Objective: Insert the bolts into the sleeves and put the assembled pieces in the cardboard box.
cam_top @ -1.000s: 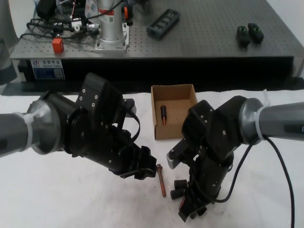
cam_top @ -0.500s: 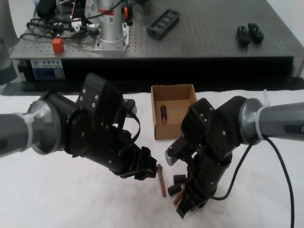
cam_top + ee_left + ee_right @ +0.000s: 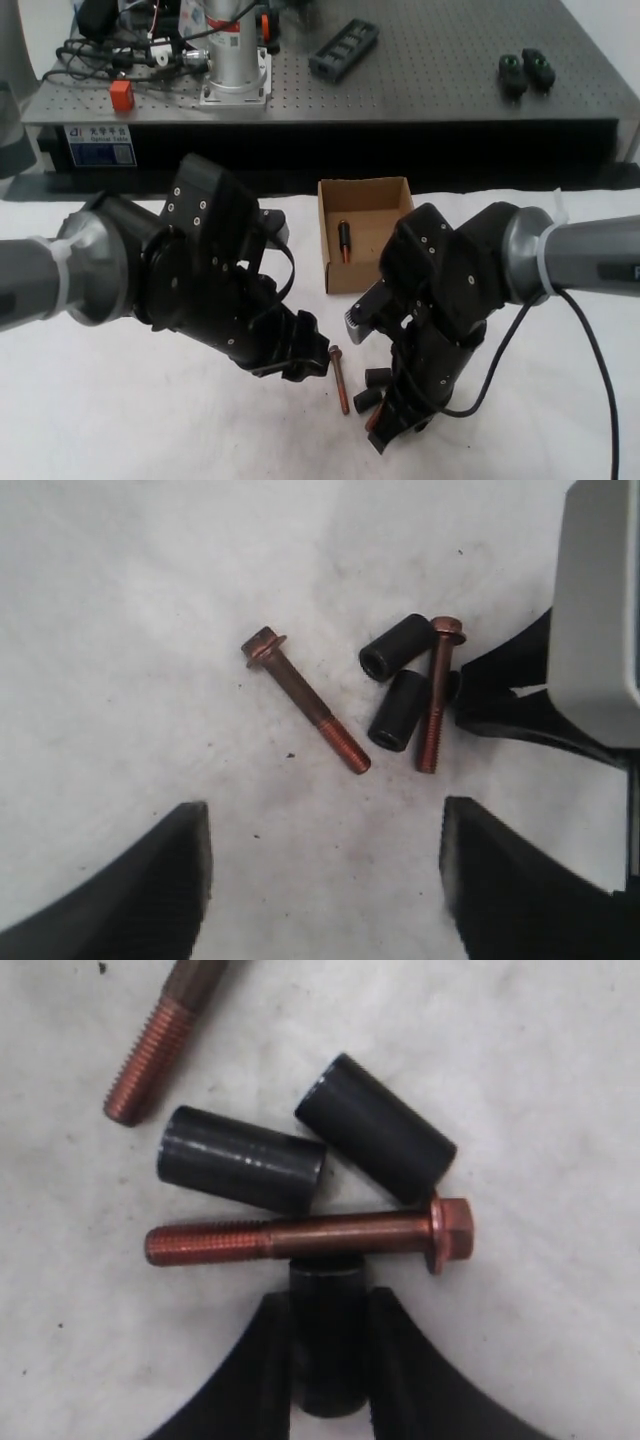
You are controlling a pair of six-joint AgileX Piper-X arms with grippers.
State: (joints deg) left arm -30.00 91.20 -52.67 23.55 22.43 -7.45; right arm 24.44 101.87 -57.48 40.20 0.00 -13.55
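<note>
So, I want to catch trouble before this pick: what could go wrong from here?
1. The right gripper clasps a sleeve whose end lies right against a bolt; lifting may drag that bolt along.
2. That bolt lies close against a loose sleeve, so a nudge could roll both away.
3. The left gripper hangs open over the other bolt, near the right gripper; the fingers might bump.

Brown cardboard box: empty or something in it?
Not empty. One copper bolt in a black sleeve lies inside the brown cardboard box, on its floor.
</note>
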